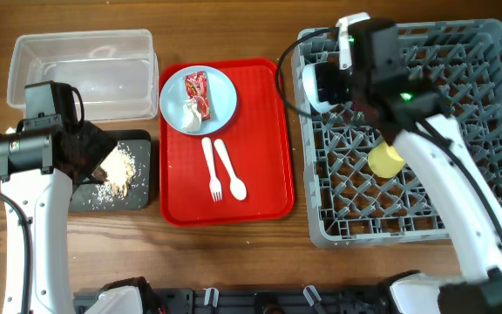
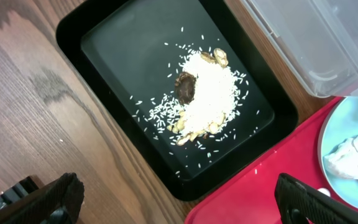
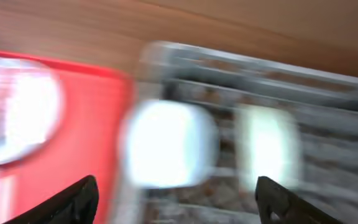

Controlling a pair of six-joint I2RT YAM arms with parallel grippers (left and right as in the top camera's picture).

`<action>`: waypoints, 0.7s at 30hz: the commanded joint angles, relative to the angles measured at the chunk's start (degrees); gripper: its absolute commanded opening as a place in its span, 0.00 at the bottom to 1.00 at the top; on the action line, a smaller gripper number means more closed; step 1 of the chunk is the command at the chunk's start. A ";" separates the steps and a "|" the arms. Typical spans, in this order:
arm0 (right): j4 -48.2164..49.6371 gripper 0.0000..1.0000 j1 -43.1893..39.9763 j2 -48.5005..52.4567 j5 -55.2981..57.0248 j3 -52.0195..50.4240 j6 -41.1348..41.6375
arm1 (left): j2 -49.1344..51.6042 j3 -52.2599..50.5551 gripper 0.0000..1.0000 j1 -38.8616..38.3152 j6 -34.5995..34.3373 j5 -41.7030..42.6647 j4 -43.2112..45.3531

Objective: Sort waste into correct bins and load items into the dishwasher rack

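Note:
The beige food scraps (image 2: 207,93) lie in the black tray (image 2: 104,50), next to the clear tub (image 1: 81,70). My left gripper (image 2: 179,199) is open and empty above the tray's edge (image 1: 94,161). The light blue plate (image 1: 220,100) on the red serving tray holds the red wrapper (image 1: 197,85) and the white tissue (image 1: 197,112). The white spoon (image 1: 231,170) and fork (image 1: 210,170) lie below it. The pale green bowl (image 1: 314,85) stands in the grey rack (image 1: 460,70) near the yellow cup (image 1: 386,159). My right gripper (image 3: 176,199) is open and empty over the rack; its view is blurred.
The red serving tray (image 1: 264,131) lies between the black tray and the rack. The clear tub (image 2: 316,43) is empty and sits close behind the black tray. Bare wooden table shows along the front edge.

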 commanded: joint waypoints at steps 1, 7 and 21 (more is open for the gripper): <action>-2.12 0.82 2.51 0.39 -25.14 0.31 6.12 | -0.04 0.15 1.00 0.26 0.04 0.33 0.00; -6.03 0.82 17.11 13.05 -16.24 0.28 6.08 | -0.04 0.15 1.00 0.26 0.04 1.60 0.00; -2.58 0.50 27.54 35.47 0.13 0.28 21.40 | -0.04 0.15 1.00 0.26 0.07 1.60 -0.04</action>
